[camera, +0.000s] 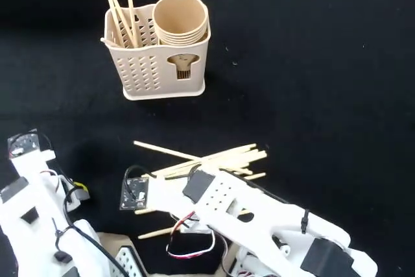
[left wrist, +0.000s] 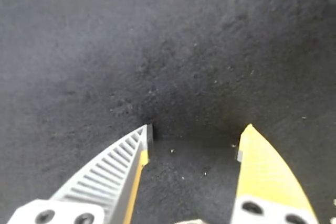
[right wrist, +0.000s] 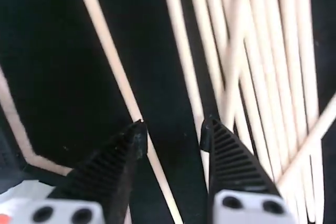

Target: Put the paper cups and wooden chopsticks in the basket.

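At the left side of the surface (camera: pixel 337 76), the left pincer (left wrist: pixel 197 129) is held open over bare black cloth, with nothing between its jaws. Further right and toward the back, the basket (camera: pixel 159 72) is stood upright. A few wooden chopsticks (camera: pixel 122 14) are propped in its left compartment, and a nested stack of paper cups (camera: pixel 183 17) is seated in its right one. No cup is seen lying outside the basket.

Nearer the front, the loose chopsticks (camera: pixel 220 157) are spread flat on the cloth in a rough bundle, several of them crossed. The right pincer (right wrist: pixel 174 124) is set open low over them. A single chopstick (right wrist: pixel 113 61), lying apart from the bundle, is straddled by the jaws and passes right by one jaw tip.

The sticks are judged to be light, stiff, thin and smooth, so rolling on the cloth or pivoting in a loose grip is to be expected. Hold is best taken across the shaft near its middle, so that neither end droops. The separate stick is the one best chosen, since the crowded neighbours beside the other jaw could be caught along with it.
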